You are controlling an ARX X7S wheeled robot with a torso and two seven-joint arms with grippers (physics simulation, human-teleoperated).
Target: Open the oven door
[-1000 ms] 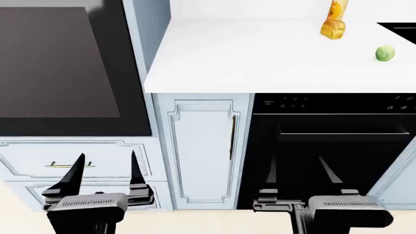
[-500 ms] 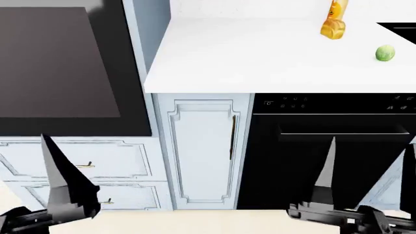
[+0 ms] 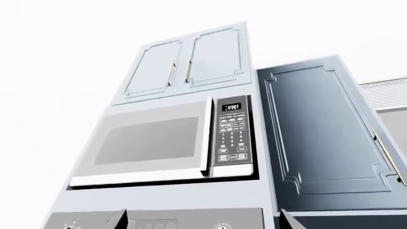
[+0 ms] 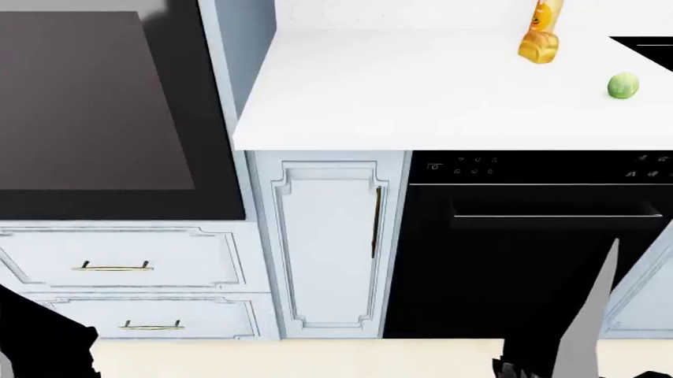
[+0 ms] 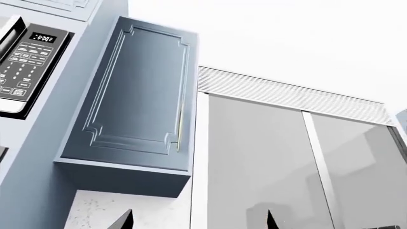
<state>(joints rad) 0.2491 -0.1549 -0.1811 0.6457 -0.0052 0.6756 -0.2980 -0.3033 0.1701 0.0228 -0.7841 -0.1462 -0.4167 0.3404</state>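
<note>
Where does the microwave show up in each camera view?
Head view: not in it.
Left wrist view: the microwave fills mid-frame, door and keypad both visible.
Right wrist view: only its keypad side shows, cut off at the frame's edge.
Shared landmark: the dark blue cabinet door next to the keypad side, in both wrist views.

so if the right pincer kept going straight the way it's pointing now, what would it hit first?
Probably the upper cupboard: the wrist view looks steeply upward, with its underside just beyond the fingertips. Depth is unclear, so the wall below could come first.
</note>
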